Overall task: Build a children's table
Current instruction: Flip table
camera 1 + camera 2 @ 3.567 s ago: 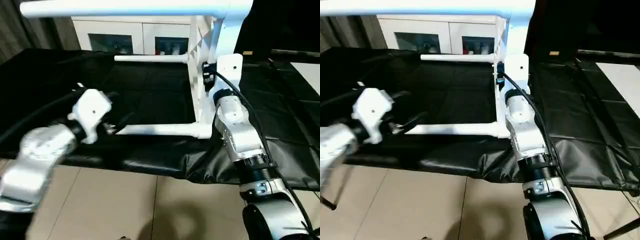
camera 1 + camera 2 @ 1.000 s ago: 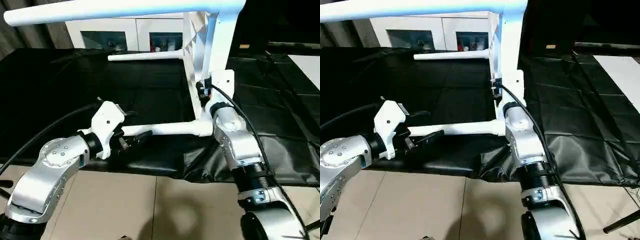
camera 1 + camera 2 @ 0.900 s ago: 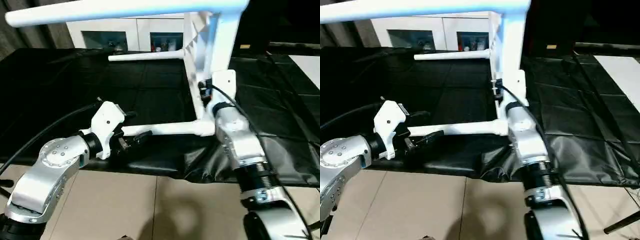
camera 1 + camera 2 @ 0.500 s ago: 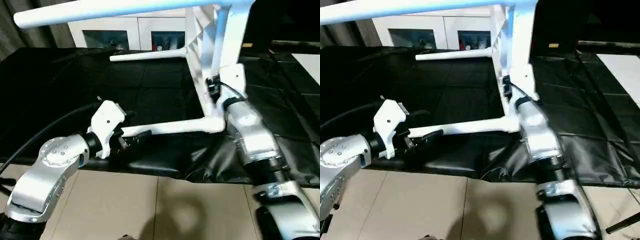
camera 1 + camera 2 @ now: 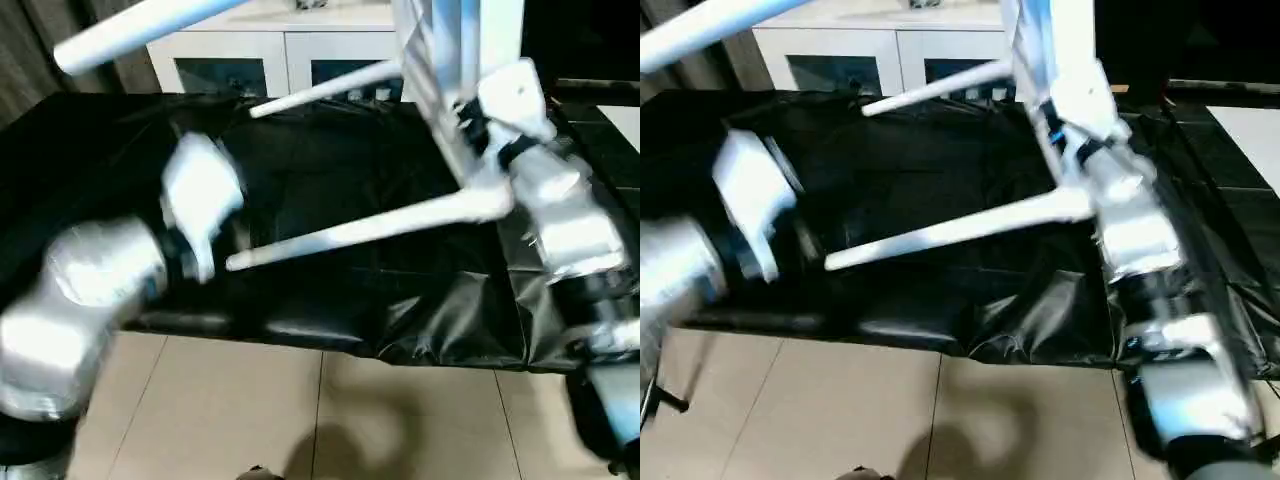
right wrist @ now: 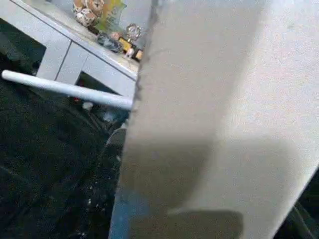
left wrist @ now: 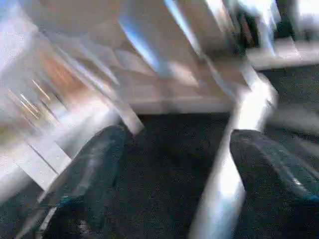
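Observation:
The children's table stands tipped on its side on the black cloth. Its white tabletop (image 5: 455, 60) is on edge at the right, and its legs point to my left. The lowest leg (image 5: 370, 228) slants down to a free tip. A second leg (image 5: 325, 88) runs behind it, and a third (image 5: 140, 28) crosses the top left. My right gripper (image 5: 468, 128) is shut on the tabletop's edge. My left gripper (image 7: 179, 144) is open beside the lowest leg's tip. In the left wrist view that leg (image 7: 227, 179) passes between the spread fingers, close to one finger (image 7: 269, 169).
A black cloth (image 5: 330, 180) covers the low work surface, rumpled at its front edge. A white cabinet (image 5: 290, 70) with dark glass doors stands behind it. Beige floor tiles (image 5: 300, 420) lie in front.
My right arm has swung the table up and to the right, so the lowest leg now slants. My left gripper has widened and come off that leg's end, moving left and up.

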Robot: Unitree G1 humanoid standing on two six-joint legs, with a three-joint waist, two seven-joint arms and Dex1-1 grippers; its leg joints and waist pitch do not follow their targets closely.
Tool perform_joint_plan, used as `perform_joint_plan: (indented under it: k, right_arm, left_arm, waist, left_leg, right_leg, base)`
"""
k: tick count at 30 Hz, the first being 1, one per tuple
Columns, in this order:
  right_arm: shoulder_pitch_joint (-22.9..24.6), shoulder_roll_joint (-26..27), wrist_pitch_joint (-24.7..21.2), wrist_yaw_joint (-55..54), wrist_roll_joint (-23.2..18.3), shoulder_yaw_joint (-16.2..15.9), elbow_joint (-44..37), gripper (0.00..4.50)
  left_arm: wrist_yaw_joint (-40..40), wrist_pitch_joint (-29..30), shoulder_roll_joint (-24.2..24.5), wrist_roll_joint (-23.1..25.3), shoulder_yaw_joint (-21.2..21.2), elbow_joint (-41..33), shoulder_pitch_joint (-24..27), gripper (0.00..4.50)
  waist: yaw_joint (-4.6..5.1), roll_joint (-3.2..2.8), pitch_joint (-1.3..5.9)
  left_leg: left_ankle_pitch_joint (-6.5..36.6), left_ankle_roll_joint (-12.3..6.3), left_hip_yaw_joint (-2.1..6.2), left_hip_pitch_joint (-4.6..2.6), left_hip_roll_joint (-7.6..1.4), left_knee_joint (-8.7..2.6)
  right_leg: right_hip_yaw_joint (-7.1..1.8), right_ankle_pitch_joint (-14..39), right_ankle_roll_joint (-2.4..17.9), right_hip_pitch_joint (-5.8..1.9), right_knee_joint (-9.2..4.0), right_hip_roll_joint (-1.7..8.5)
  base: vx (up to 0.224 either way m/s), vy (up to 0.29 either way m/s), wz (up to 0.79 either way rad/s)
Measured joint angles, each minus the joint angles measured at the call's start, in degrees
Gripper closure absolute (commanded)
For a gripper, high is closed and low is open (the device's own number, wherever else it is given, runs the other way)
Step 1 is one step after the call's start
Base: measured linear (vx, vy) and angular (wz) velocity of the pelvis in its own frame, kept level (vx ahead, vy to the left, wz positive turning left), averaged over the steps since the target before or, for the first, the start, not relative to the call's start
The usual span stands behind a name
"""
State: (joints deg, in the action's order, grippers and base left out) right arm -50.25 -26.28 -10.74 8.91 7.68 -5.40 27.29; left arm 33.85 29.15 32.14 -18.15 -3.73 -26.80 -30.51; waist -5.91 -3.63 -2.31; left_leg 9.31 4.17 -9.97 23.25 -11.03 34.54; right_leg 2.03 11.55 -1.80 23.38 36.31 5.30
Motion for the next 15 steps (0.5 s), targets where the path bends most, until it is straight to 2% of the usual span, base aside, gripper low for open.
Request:
perform_joint_plan:
  k: [2, 4, 7, 9, 15]
  right_arm:
    - [-0.07, -0.23, 0.23, 0.12, 0.13, -0.03, 0.13, 2.53]
    - [-0.52, -0.23, 0.24, 0.18, 0.22, -0.06, 0.73, 2.53]
    - [-1.00, -0.23, 0.26, 0.28, 0.31, -0.48, 1.00, 2.52]
    - [-1.26, -0.23, 0.37, 0.27, 0.39, -0.87, 0.99, 2.52]
    - [-1.39, -0.23, 0.44, 0.27, 0.89, -0.90, 0.97, 2.52]
  left_arm:
    - [-0.53, -3.61, 0.15, 1.16, -0.33, 0.10, -1.83, 0.18]
    - [-1.01, -8.28, 1.43, 4.81, 0.32, 0.46, -3.88, 0.13]
    - [-3.60, -14.13, 6.53, 13.45, 2.09, 2.38, -6.79, 0.01]
    - [-6.05, -15.77, 8.90, 18.59, 2.88, 5.57, -7.66, 0.00]
    - [-12.17, -20.24, 12.78, 29.98, 4.78, 16.99, -8.06, 0.00]
  waist:
    - [-0.01, 0.00, 0.00]
    - [0.00, 0.01, -0.01]
    - [0.05, -0.05, 0.02]
    - [0.13, -0.12, 0.06]
    - [0.11, -0.17, 0.03]
  left_leg:
    - [-0.02, -0.03, 0.00, 0.02, 0.00, 0.02]
    - [-0.10, -0.15, 0.02, 0.08, 0.00, 0.04]
    - [-0.11, -0.17, 0.04, 0.11, 0.00, 0.07]
    - [-0.11, -0.17, 0.04, 0.10, 0.00, 0.07]
    - [-0.11, -0.16, 0.10, 0.14, 0.00, 0.25]
  right_leg:
    - [0.00, 0.00, 0.00, 0.01, 0.03, 0.00]
    - [0.04, 0.00, 0.00, 0.04, 0.04, -0.01]
    - [0.02, 0.01, -0.01, 0.08, 0.08, 0.00]
    - [0.01, 0.01, -0.01, 0.08, 0.10, 0.00]
    - [0.02, 0.01, -0.01, 0.12, 0.29, 0.01]
  base:
    - [0.000, 0.000, 0.00]
    - [0.000, 0.000, 0.00]
    - [0.000, 0.000, 0.00]
    - [0.000, 0.000, 0.00]
    - [0.000, 0.000, 0.00]
